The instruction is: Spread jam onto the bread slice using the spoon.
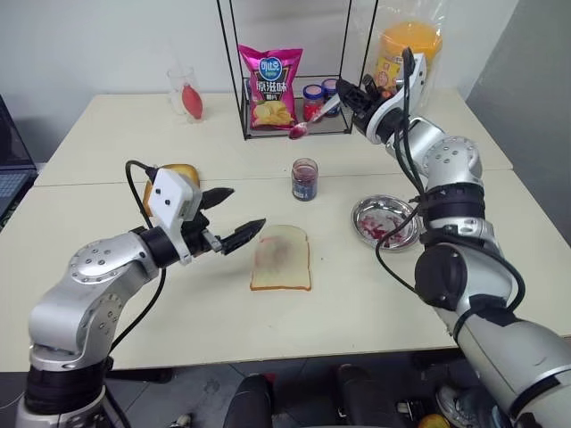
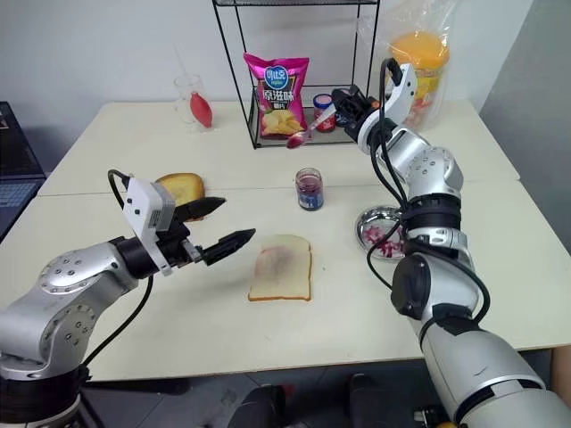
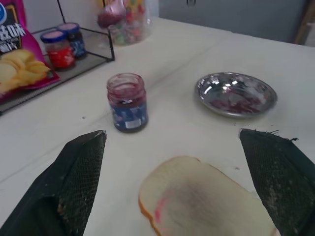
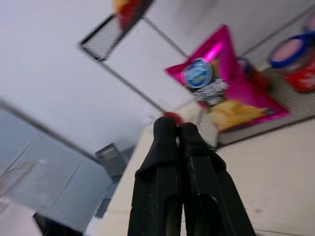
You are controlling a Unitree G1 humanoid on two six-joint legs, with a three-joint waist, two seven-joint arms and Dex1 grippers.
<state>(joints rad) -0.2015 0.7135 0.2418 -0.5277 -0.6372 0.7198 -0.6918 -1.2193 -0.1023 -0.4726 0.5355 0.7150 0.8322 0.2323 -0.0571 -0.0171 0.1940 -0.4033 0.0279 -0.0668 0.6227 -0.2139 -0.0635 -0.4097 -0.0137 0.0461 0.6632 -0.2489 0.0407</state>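
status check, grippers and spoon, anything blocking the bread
Left gripper open, beside bread slice. Right gripper shut on spoon, raised by the wire rack. Jam jar behind bread; nothing blocking.

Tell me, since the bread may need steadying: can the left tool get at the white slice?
Probably yes. The open left tool hangs just beside the pale white square bread slice, with bare tabletop between them and the small clear glass jam jar standing farther back.
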